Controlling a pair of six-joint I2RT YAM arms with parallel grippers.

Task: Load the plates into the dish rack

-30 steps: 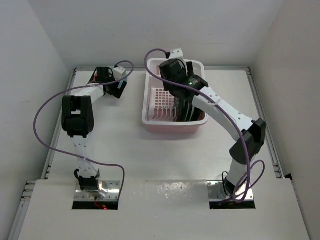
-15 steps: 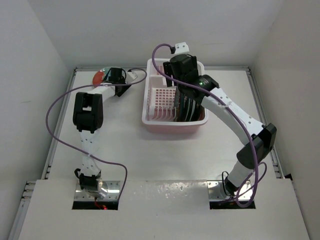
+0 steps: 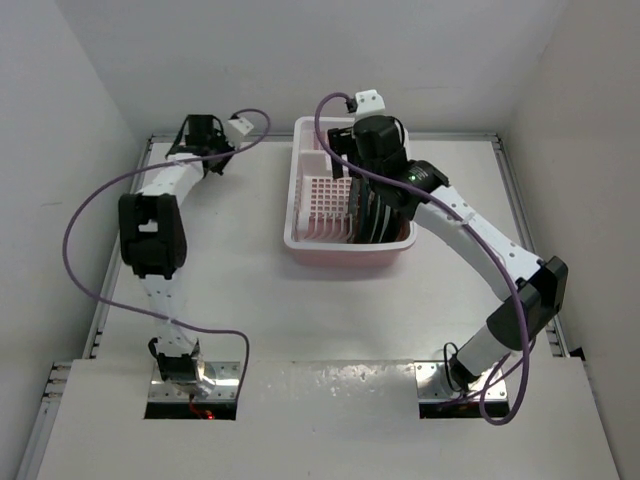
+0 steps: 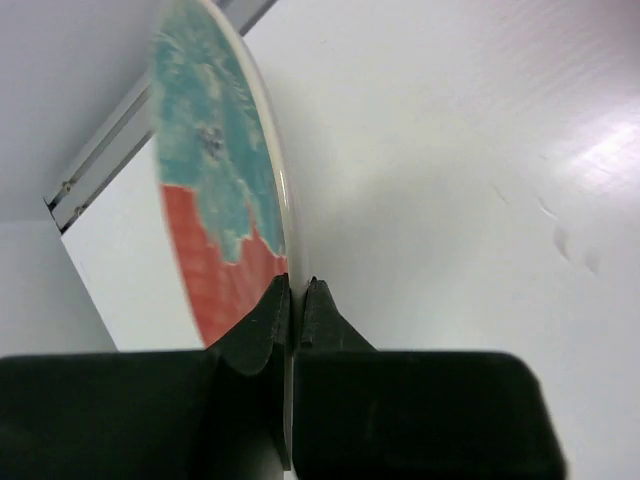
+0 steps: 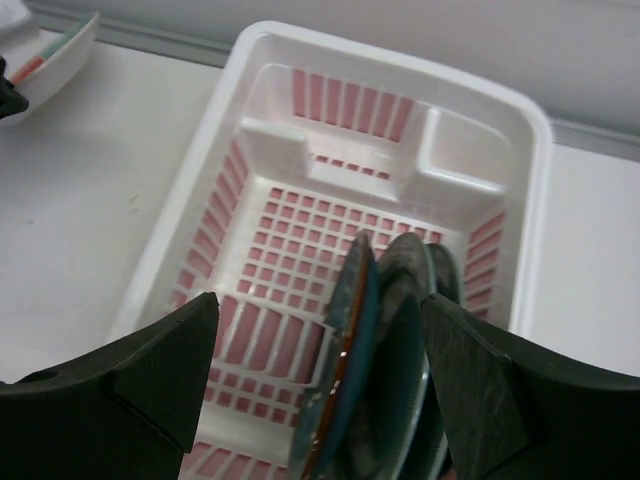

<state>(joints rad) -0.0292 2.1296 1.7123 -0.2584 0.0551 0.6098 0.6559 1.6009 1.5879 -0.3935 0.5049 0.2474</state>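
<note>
Left end effector (image 4: 296, 290) clamped on rim of red round pale-blue-centred plate (image 4: 215, 200), edge-up, well left of pink-and-white plastic dish rack (image 3: 345, 258). Right end effector (image 5: 318, 370) wide open, empty, over rack.

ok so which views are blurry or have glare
Left wrist: red plate soft, close to the lens; glare on the table at right. Right wrist: rack and standing plates slightly blurred, fingers fairly sharp. Top external: evenly lit, sharp.
</note>
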